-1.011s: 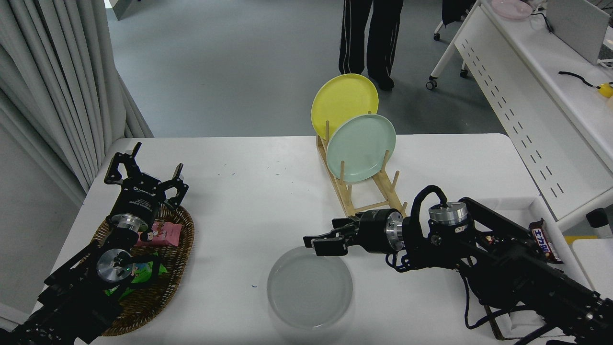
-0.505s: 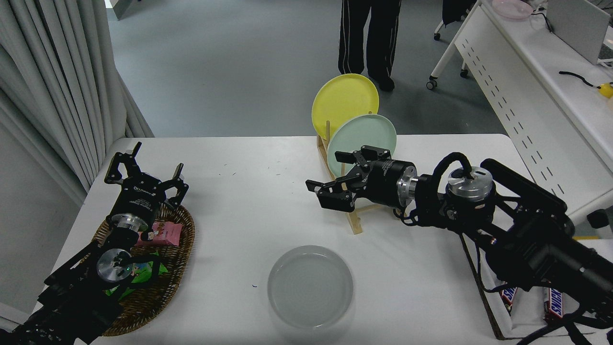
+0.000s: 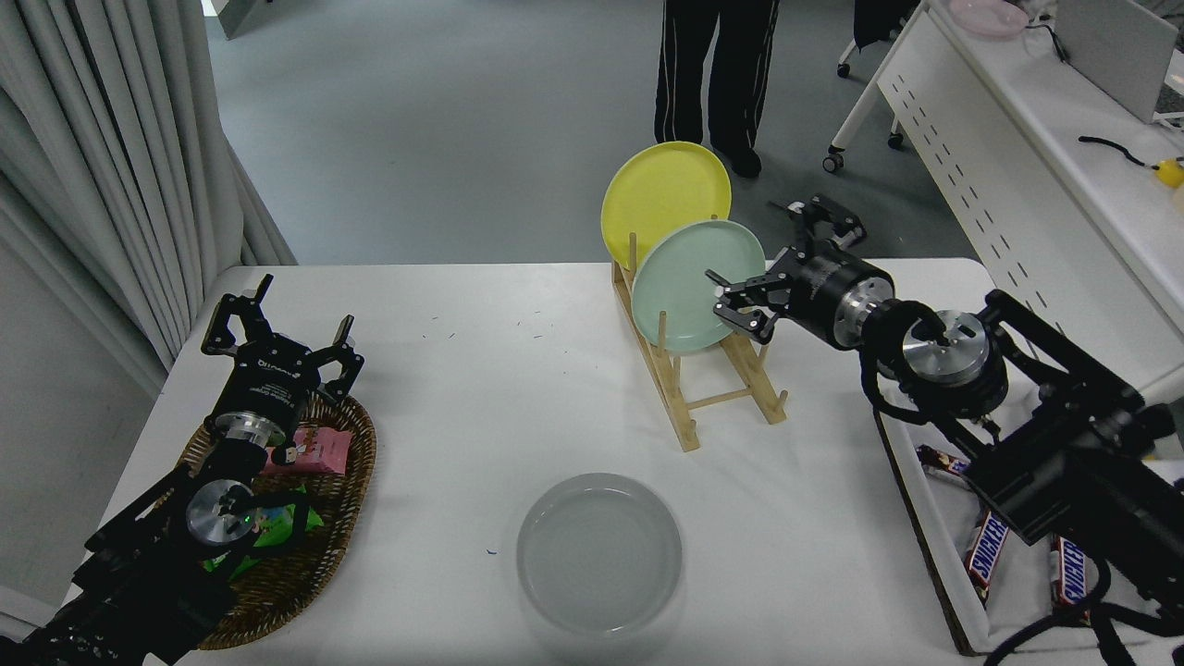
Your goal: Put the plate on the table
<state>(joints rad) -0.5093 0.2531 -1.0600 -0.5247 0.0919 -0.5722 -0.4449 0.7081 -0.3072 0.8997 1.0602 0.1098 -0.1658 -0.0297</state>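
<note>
The light grey plate (image 3: 599, 553) lies flat on the white table (image 3: 481, 388) near its front edge, with nothing touching it. My right gripper (image 3: 783, 263) is far from it, up at the back right. It hangs open and empty just beside the right rim of the mint green plate (image 3: 689, 282). One of its fingers (image 3: 740, 310) is close to that rim. My left gripper (image 3: 277, 326) stays parked open at the lower left, over the wicker basket.
A wooden rack (image 3: 712, 388) holds the mint green plate and a yellow plate (image 3: 661, 194) upright. The wicker basket (image 3: 305, 546) holds snack packets. A white tray (image 3: 934, 518) with chocolate bars sits at the right edge. A person's legs (image 3: 712, 74) stand beyond the table.
My right gripper has lifted away from the grey plate's far rim and swung back and to the right, ending beside the mint green plate. The grey plate stays flat on the table.
</note>
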